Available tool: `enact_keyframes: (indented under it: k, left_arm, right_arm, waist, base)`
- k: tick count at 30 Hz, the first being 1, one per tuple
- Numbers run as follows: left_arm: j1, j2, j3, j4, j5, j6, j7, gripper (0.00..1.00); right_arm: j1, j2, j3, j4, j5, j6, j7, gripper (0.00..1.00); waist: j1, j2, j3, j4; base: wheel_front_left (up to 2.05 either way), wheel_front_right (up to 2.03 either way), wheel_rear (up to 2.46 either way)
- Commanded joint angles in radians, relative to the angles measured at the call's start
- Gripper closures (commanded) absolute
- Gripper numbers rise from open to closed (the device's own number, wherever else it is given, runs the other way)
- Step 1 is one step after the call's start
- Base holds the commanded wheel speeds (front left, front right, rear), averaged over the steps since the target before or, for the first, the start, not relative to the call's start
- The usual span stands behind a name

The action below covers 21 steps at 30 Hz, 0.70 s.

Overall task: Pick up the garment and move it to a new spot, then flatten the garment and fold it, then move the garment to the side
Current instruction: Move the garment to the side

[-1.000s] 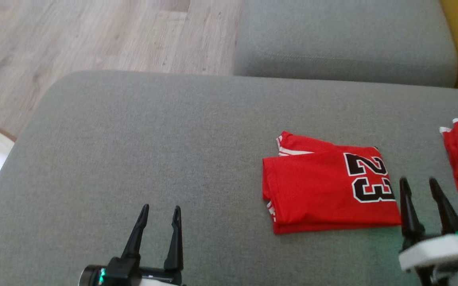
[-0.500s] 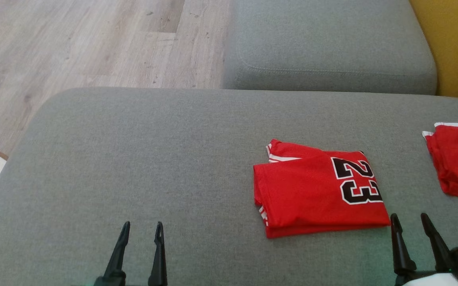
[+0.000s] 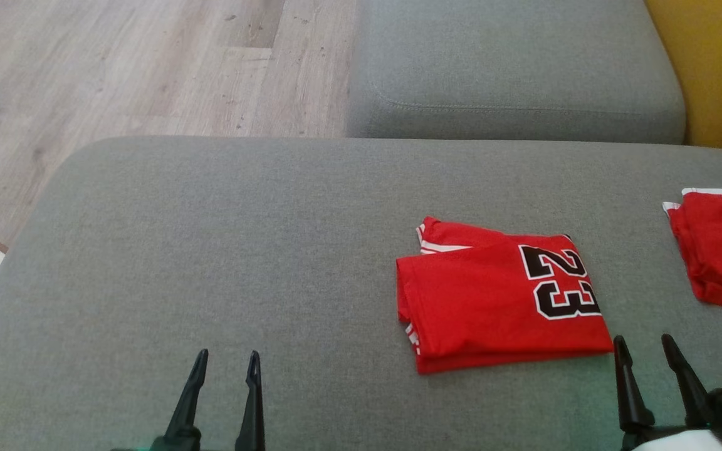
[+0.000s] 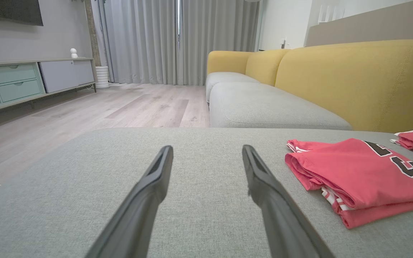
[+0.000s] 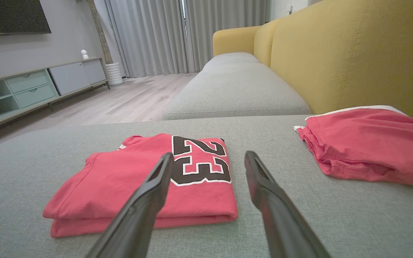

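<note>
Entry, head view. My left gripper [image 3: 227, 355] sat at 7 o'clock and my right gripper [image 3: 643, 340] at 5 o'clock. Both had their fingers spread wide and held nothing. Neither touched cloth.

The garment [image 3: 502, 294], the red jersey numbered 23, lay at 4 o'clock on the grey cushion [image 3: 210, 250]. It was folded into a tidy rectangle, with the number toward 3 o'clock. My right gripper's tips were just beside its near right corner but apart from it. A second red garment [image 3: 721, 247] lay at 3 o'clock, well apart from the first.

Judgement: the flattening and folding looked done. The step in hand was the last one, shifting the folded piece to the side. I could not tell whether its present spot already counted as that.

If it still had to move, I judged the right arm the better placed. The fingers would need to come in low at the near edge and pinch every layer together. The carry would need to be level, or the fold would spill open.

Views compared:
- The left wrist view showed the stacked layers and the white-striped trim at the folded end, which from above was a thin line.
- The right wrist view showed the number between my own fingers, and that the second garment lay in a looser heap against the yellow backrest [image 5: 353, 53].
- The head view alone placed both grippers relative to the cloth.
</note>
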Motion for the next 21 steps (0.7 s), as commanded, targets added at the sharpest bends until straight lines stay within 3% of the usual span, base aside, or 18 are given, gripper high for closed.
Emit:
enact_keyframes:
  k: [1,21]
  left_arm:
    - [-0.033,-0.007,0.04,-0.033,0.009,0.001,-0.01,0.0]
    - [-0.057,-0.008,0.041,-0.042,0.016,-0.011,-0.01,0.0]
  right_arm:
    - [-0.04,-0.016,0.019,-0.036,-0.01,-0.001,-0.013,0.0]
    - [-0.1,-0.007,0.028,-0.011,-0.011,-0.001,-0.014,0.0]
  waist:
    - [-0.0001,0.0,0.004,-0.004]
    - [-0.0001,0.0,0.073,0.009]
  base:
    - [0.0,0.0,0.0]
    - [0.0,0.0,0.0]
